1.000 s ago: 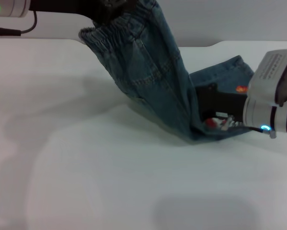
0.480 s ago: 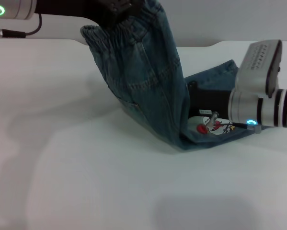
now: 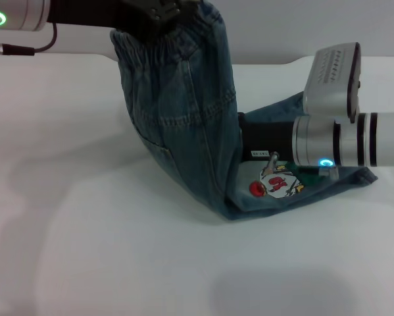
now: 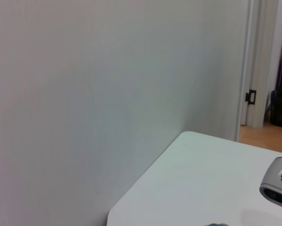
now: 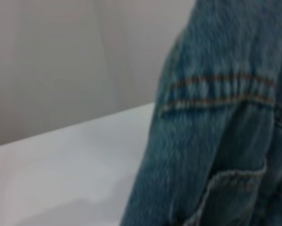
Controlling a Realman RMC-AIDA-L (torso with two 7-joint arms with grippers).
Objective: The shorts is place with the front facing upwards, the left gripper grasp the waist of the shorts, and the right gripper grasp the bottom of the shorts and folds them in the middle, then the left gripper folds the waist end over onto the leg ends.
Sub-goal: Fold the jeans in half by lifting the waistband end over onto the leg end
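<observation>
1. The shorts (image 3: 183,112) are soft washed denim: limp enough to drape, yet thick enough to stand in a steep sheet between the lifted end and the part lying on the desk (image 3: 118,250). I judge them light, not slippery and in no way fragile. They should sag rather than spring back when let go.

2. The waist of the shorts (image 3: 154,43) is held high at about 11 o'clock in the head view. The cloth hangs from it down to a crease on the desk near the centre, and the lower half lies flat toward 3 o'clock with the cartoon embroidery (image 3: 279,183) facing up.

3. The gathered elastic band is the best place to take hold, I think: it bunches thickly and gives a firm bite. The stitched leg ends (image 3: 361,176) are the other sound place.

4. The left claw (image 3: 160,10) is clenched on the waist band, carrying that end in the air.

5. The right claw (image 3: 246,141) lies low at about 3 o'clock, above the flat half and against the hanging cloth. I cannot tell whether it is released or clenched, as the denim hides its tips.
</observation>
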